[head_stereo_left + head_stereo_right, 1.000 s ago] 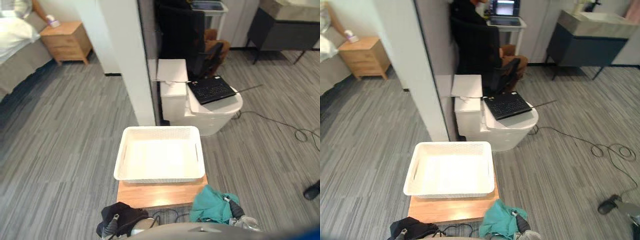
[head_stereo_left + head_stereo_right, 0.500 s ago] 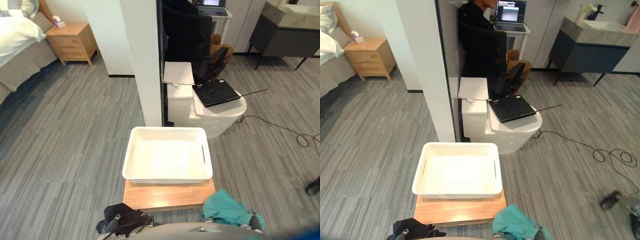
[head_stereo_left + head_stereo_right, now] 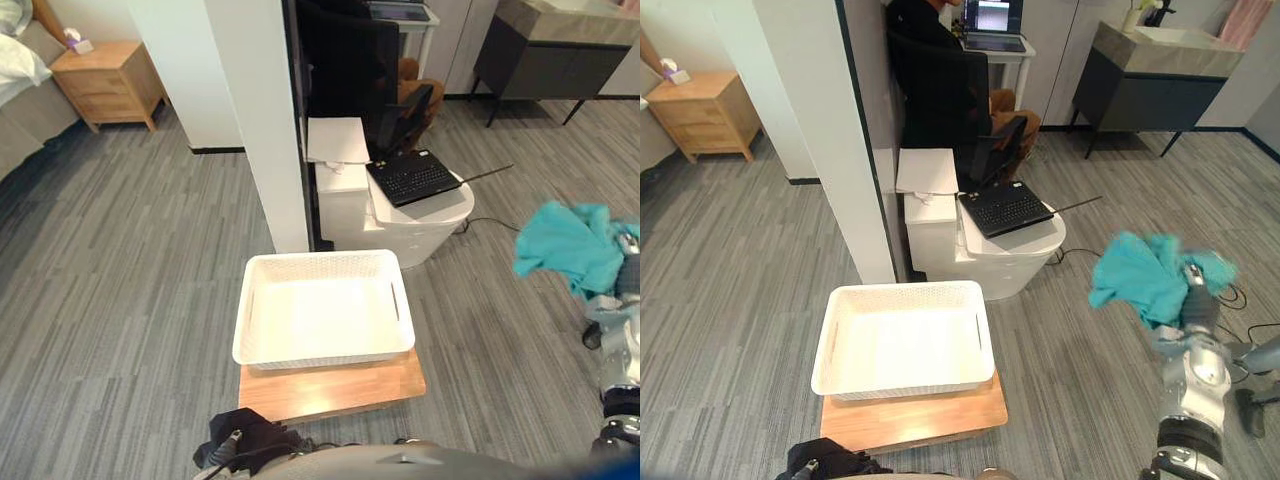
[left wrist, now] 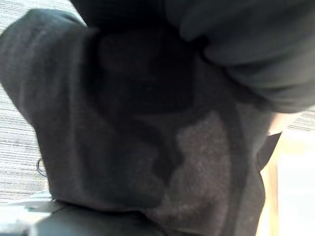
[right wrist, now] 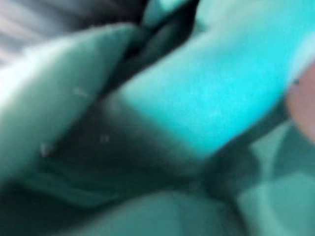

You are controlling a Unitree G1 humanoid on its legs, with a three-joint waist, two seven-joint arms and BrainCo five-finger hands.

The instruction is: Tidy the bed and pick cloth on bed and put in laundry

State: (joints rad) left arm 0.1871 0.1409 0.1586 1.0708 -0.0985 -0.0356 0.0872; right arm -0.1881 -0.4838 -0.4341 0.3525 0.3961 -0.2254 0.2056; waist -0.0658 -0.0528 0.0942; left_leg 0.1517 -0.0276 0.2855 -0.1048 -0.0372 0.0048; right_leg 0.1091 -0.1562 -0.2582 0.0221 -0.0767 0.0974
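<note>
The right arm reaches out wide to the robot's right and is raised, forearm roughly level, with the right hand (image 3: 1196, 300) at its end, above the grey plank floor (image 3: 120, 300). A teal cloth (image 3: 1138, 278) is bunched on that hand and spills from it toward the robot's left in loose, crumpled folds, hanging clear of the floor. The cloth is plain and bright with a soft, thin look; the right wrist view shows its folds very close. The hand is clenched on the cloth.

The left hand (image 3: 229, 443) sits low and close to the robot's body, wrapped in a dark cloth (image 3: 258, 432). In the left wrist view this cloth is a charcoal knit, heaped in thick folds over the hand. It is clenched on its cloth too.

A white laundry basket (image 3: 320, 356) with perforated walls lies just ahead of the left hand, and below and well to the left of the right hand. It sits on a low wooden tabletop (image 3: 330, 392), and neither cloth is inside it.

Beyond the basket, farther from both hands, a white pillar (image 3: 255, 100) rises, with a white toilet beside it and an open black laptop (image 3: 412, 177) on the toilet's lid. Far off to the left of the left hand stand a wooden nightstand (image 3: 105, 80) and the edge of the bed (image 3: 20, 110).
</note>
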